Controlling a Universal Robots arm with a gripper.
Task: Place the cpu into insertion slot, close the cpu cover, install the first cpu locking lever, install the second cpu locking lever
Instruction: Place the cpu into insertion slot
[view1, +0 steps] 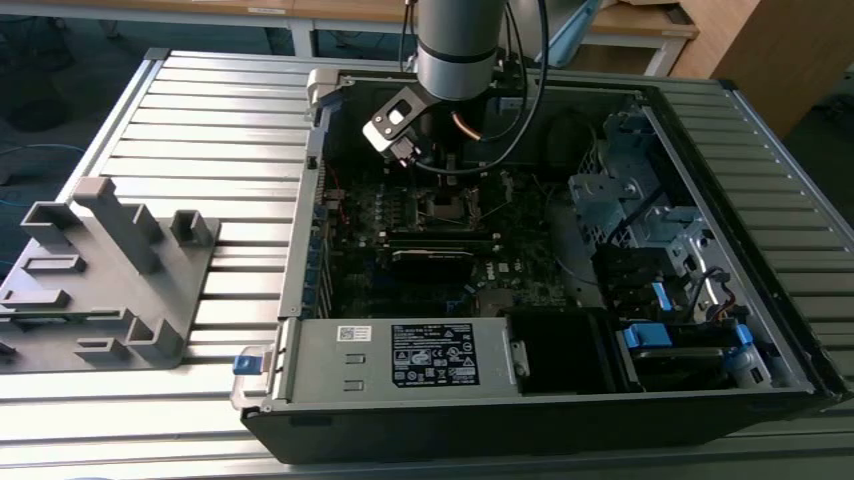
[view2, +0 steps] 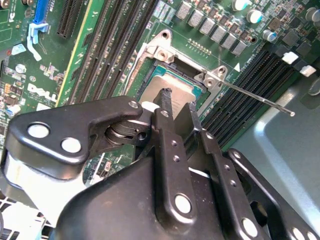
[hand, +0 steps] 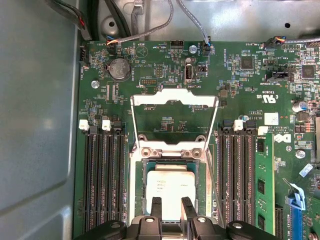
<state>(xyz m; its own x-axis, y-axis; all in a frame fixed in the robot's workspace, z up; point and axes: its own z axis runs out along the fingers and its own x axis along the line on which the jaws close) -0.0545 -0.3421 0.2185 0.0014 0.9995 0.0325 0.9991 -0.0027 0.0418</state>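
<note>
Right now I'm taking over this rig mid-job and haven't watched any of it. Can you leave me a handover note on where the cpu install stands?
Gripper: low, directly over the cpu; I cannot tell whether it is gripping.
Cpu: appears to lie flat inside the insertion slot.
Cpu cover: open, folded back away from the slot.
Locking lever: in the second wrist view it sticks out free, not latched.
Done: cpu placed, by the look of it.
Not yet done: cover closed, both levers installed.
</note>
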